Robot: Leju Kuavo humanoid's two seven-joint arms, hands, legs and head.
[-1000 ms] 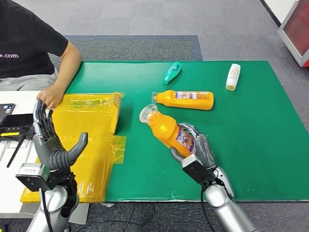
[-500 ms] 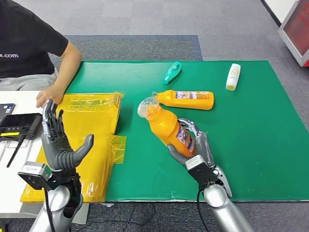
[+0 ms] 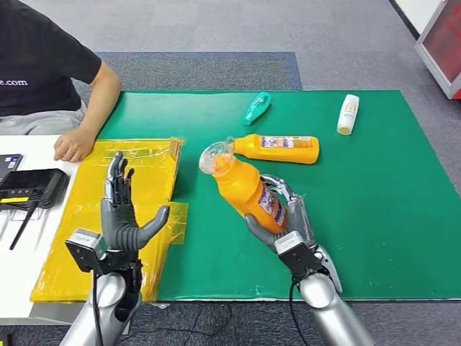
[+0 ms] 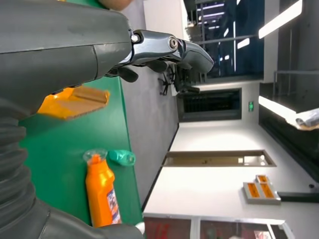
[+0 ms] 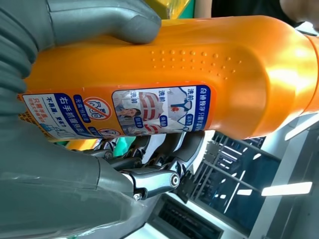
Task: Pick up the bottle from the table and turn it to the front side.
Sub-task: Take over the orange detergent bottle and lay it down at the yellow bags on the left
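Orange and glossy, the detergent bottle (image 3: 244, 189) sits in the right hand (image 3: 282, 220) at the centre of the head view, fingers wrapped around its labelled body, clear cap tilted toward the upper left, lifted off the green mat (image 3: 380, 216). The left hand (image 3: 124, 216) hovers at lower left over flat cardboard covered in yellow tape, fingers spread and holding nothing. A second orange bottle (image 3: 277, 148) lies flat just behind.

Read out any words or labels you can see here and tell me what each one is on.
".com": end of white lettering on the person's black shirt.
Held orange bottle label: Chinese text with a red prohibition sign, too small to read.
Lying orange bottle, white bottle, teal bottle: print blurred.
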